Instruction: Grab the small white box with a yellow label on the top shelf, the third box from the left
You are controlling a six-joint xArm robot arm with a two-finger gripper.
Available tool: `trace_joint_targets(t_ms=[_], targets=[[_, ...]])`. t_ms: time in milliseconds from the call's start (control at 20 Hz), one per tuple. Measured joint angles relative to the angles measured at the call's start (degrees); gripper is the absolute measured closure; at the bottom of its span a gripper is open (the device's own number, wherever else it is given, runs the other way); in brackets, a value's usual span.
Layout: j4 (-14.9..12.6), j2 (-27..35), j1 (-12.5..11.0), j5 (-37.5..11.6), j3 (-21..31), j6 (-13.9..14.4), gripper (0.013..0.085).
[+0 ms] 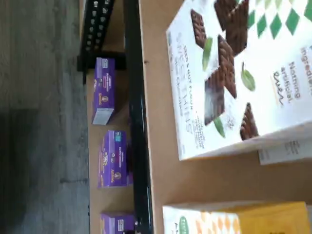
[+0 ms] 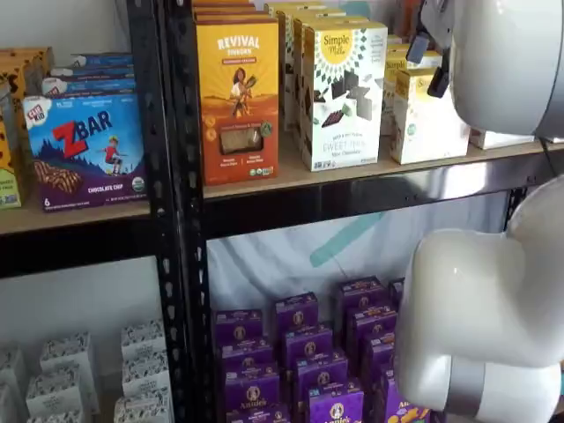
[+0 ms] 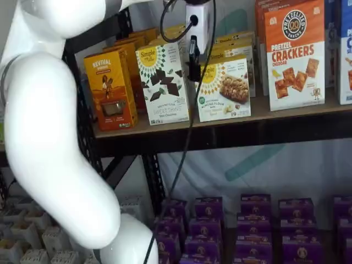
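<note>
1. While the white arm [image 3: 49, 137] filled the left of one shelf view, the gripper [image 3: 194, 63] hung over the top shelf [image 3: 220, 129], white body above, black fingers [image 3: 193, 55] below, cable [image 3: 184, 143] trailing down beside it.
2. Fingers showed side-on as one dark strip; could not tell whether they were apart or together. No box seen in them.
3. Gripper sat in front of the gap between the tall white sunburst box [image 3: 163, 83] and the small white box [image 3: 224, 88], at the small box's left edge; contact could not be told.
4. Small white box stood upright at the shelf's front edge, yellow band on top, cookie picture on its face. Right of the sunburst box, left of the orange crackers box [image 3: 294, 55].
5. In both shelf views the orange Revival box [image 2: 238, 101] stood left of the sunburst box [image 2: 344, 92]; the small white box [image 2: 427, 115] was partly hidden behind the arm [image 2: 502, 62].
6. Wrist view was turned on its side: sunburst box [image 1: 239, 73] large on the tan board [image 1: 161, 170], corner of a yellow-topped box [image 1: 239, 219] beside it, not touching.
7. Black front beam [image 1: 136, 122] ran along the board's edge in the wrist view, purple boxes [image 1: 113, 158] on the shelf beneath.
8. Lower shelf held rows of purple boxes [image 3: 247, 225] in both shelf views.
9. ZBar box [image 2: 84, 150] sat in the neighbouring bay to the left.
</note>
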Motion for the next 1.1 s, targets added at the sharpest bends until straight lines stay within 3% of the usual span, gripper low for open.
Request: trace_joint_targets(t_ms=[450,1100], targets=[[-2.36,3.64,1.93,-4.41,-0.21,0.08,0.013],[-9.84,13.26,4.7,8.19,-11.2,2.73,0.013]])
